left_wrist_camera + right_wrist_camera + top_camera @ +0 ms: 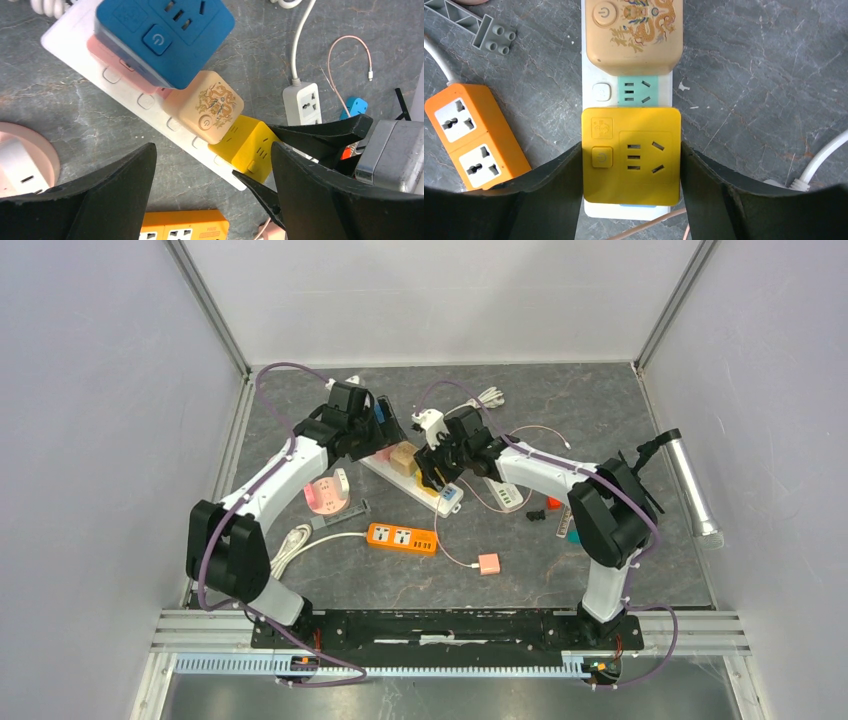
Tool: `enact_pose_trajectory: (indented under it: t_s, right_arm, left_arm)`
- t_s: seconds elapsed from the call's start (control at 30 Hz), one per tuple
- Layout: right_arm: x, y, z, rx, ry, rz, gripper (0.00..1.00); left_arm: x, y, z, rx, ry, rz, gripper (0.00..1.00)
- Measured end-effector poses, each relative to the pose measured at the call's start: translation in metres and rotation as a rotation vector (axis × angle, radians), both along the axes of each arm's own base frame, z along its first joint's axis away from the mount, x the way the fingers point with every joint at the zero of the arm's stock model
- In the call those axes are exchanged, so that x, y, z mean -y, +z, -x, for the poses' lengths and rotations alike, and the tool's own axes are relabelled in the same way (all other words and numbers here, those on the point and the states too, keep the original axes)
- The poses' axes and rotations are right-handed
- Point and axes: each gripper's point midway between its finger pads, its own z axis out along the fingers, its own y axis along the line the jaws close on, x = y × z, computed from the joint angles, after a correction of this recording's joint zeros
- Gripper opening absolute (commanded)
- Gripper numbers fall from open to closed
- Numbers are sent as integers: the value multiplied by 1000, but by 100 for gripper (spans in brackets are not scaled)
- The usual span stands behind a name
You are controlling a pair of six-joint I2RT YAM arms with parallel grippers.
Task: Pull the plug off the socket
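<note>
A white power strip (596,92) lies on the table and carries a blue cube plug (165,35), a beige dragon-print plug (634,35) and a yellow cube plug (639,125) at its near end. My right gripper (631,150) is opening around the yellow plug, with a finger at each side. It still sits on the strip. My left gripper (212,150) is open above the strip (90,65), near the beige plug (205,107) and the yellow plug (245,145), holding nothing. In the top view both grippers meet over the strip (385,472).
An orange power strip (401,537) lies just in front, with a pink round socket (326,494) to its left. A small white socket (302,102), thin pink cables, a pink adapter (488,563) and a silver cylinder (693,487) lie to the right.
</note>
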Motion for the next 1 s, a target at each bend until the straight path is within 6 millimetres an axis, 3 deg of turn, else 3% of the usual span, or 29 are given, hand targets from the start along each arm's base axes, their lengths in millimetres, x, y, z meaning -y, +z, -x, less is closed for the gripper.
enact_pose_trajectory:
  t_s: [0.1,0.3,0.5,0.67,1.0]
  right_arm:
    - [-3,0,-2,4,13,-7,79]
    - [-8,2,-1,20,52,-21,81]
    - [-9,1,0,41,101,-14,72]
    - [-5,-3,1,49,119,1,71]
    - [-5,-4,2,53,139,-1,61]
  left_arm:
    - [3,-4,-1,-7,-13,8,87]
    - [2,-8,-3,-5,-9,9,79]
    - [-2,-34,3,-29,12,12,73]
    - [-3,-52,9,-51,43,37,74]
    - [12,-51,-5,-31,83,146,73]
